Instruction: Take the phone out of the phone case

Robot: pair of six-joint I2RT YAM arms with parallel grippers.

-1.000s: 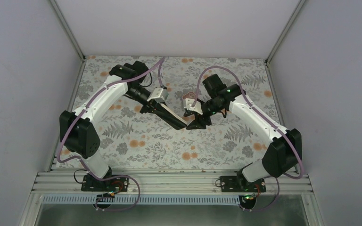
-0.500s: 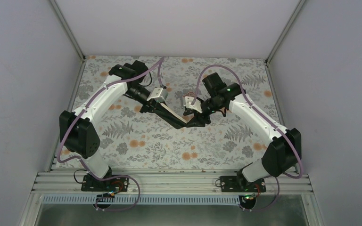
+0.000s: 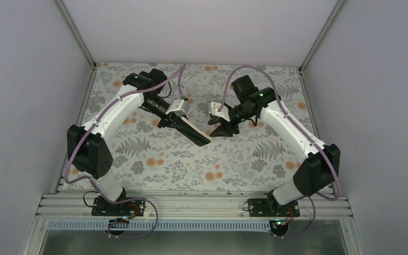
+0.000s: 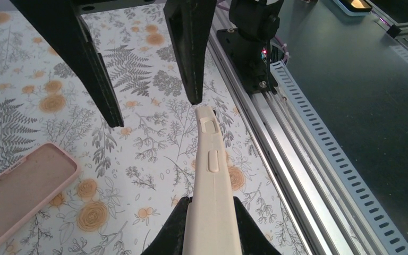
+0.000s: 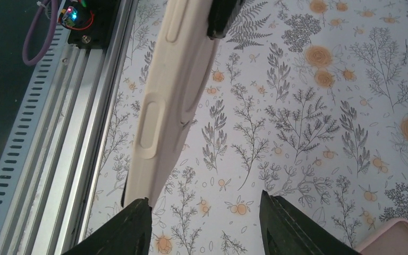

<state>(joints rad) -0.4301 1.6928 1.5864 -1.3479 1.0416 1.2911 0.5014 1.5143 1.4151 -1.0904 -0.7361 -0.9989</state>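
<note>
Main worry from here: knocking the phone case (image 4: 208, 159) sideways when closing the right gripper (image 5: 202, 206), with the free end parked just beside one of its fingers (image 4: 191, 53) instead of centred in the gap; can't tell whether touching. Right gripper part open, holding nothing. Left gripper (image 4: 210, 208) pinched on the case at one end only, so plenty of lever for a twist or slip in that grip, then a drop onto the table (image 3: 164, 164). Second worry: clamping case lip and phone together and peeling nothing apart. Third: pulling along the case instead of across it and just dragging the lot out of the left pinch. Can't separate phone from case in either wrist view, only a cream side wall with button bumps; presumably seated inside. Held in the air between the two arms, over the middle of the table, apart from a pink case-like slab (image 4: 24, 188) lying flat on it. Long axis straight out from the left fingers (image 4: 170, 236), edge-on to both wrist cameras; in the top view running diagonally from far-left to near-right, free end pointing at the right gripper and toward the near edge. Looks tipped down slightly toward the table; not certain.
</note>
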